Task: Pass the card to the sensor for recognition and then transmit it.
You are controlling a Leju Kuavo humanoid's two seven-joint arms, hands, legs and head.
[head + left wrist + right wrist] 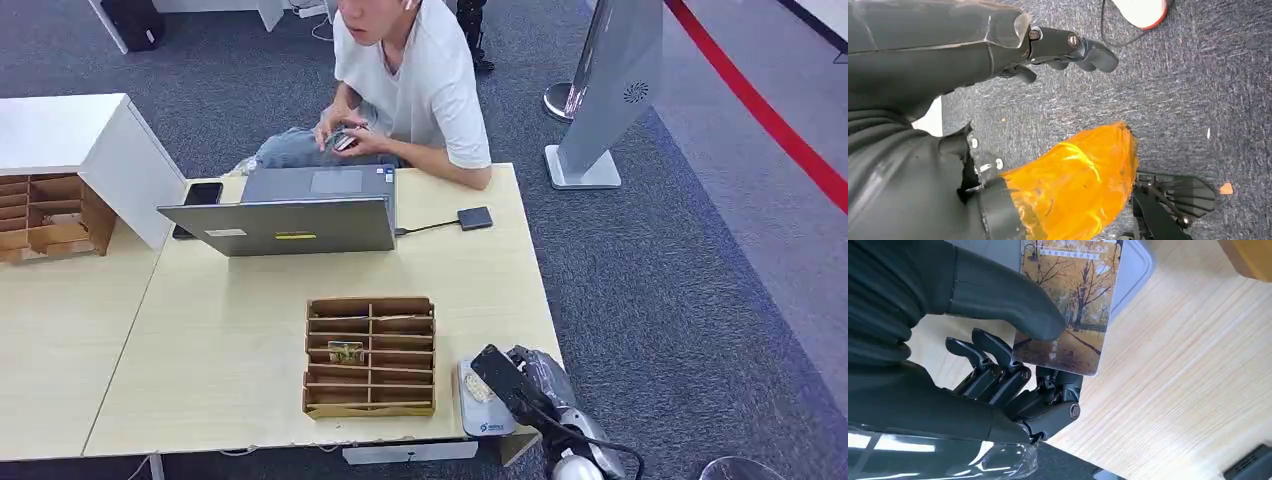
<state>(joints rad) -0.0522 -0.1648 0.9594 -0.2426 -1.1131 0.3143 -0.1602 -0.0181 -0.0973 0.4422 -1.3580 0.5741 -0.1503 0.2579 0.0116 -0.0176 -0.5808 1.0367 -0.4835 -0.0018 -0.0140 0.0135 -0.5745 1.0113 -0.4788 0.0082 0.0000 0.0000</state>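
Note:
A card [1073, 300] printed with autumn trees is pinched between the thumb and fingers [998, 365] of my right hand [1013, 340]. It is held just over the grey sensor pad [1135, 275]. In the head view, my right hand [515, 380] is at the table's near right corner over the sensor pad [490, 422], and the card [478, 388] shows as a pale patch on it. My left hand [1068, 47] hangs above grey carpet, holding nothing, with its fingers apart.
A wooden slotted organizer [370, 355] with another card [346, 352] stands left of the sensor. Behind it are an open laptop [295, 215], a phone [200, 195] and a small black device [475, 218]. A person [410, 80] sits at the far edge. A second organizer [45, 215] is far left.

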